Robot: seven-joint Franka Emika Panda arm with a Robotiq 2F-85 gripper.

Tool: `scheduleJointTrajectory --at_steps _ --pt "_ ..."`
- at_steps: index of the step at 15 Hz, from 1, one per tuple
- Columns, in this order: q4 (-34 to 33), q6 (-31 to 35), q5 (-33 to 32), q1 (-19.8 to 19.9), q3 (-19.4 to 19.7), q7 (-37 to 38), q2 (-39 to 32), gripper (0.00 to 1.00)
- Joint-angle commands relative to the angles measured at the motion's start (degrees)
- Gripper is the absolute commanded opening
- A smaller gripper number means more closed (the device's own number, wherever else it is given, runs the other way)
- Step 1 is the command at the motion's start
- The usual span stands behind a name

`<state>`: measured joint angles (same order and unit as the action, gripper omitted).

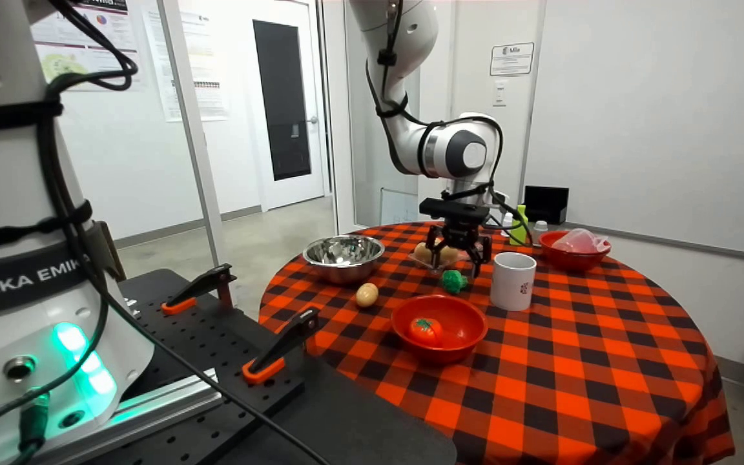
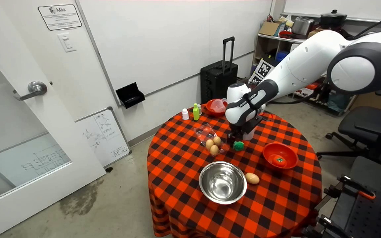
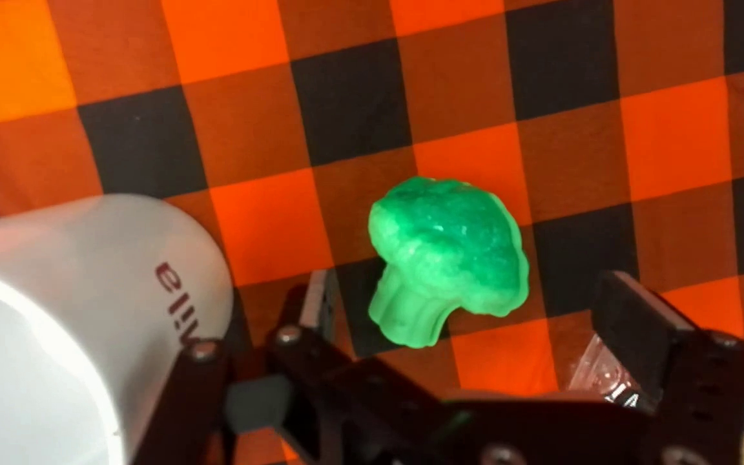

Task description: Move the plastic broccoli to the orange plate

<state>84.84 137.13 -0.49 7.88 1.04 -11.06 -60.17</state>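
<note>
wrist view shows the gripper [image 3: 467, 290] with its fingers spread well apart, and nothing is held. the plastic broccoli [image 3: 446, 252] lies on the checked cloth [image 1: 578, 368] just beside the white mug [image 3: 126, 271], but not touching it. the orange plate [image 1: 462, 323], which i take to be the glossy dish holding a toy tomato [image 1: 425, 332], stands near the mug.

i judge that the grasp is the step in hand. to do it well, centre the gripper over the broccoli first, then go straight down, because the finger on the mug's side has little room and could push the mug. the squeeze should be gentle, as the rounded head may slip out.

on the mug, the print seems to say "mila", upside down in the wrist view. a wall sign [image 1: 512, 59] beyond the mug also says "mila", but its smaller lines i cannot read. on the robot base [image 1: 42, 278], well apart from the mug, stands "franka emika", first letter cut off.
</note>
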Motion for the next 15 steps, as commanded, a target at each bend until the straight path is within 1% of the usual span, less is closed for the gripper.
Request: scheduleJointTrajectory --at_steps 1,9,10,11,13,14,15 --pt "-5.13 -3.93 -1.01 -1.4 1.62 3.31 -3.04 1.0" --pt "-8.39 -8.85 -0.78 -1.98 2.42 6.42 -5.17 1.0" --pt "-8.68 -9.25 -0.67 -1.93 2.35 6.68 -5.35 0.75" --pt "-8.79 -9.65 -0.6 -1.86 2.26 6.78 -5.39 0.74" --pt "-9.09 -10.25 -0.51 -1.84 2.2 7.2 -5.6 0.6" --pt "-9.13 -10.41 -0.48 -1.85 2.16 7.29 -5.64 0.51" --pt "-9.01 -10.47 -0.47 -1.87 2.16 7.38 -5.56 0.44"
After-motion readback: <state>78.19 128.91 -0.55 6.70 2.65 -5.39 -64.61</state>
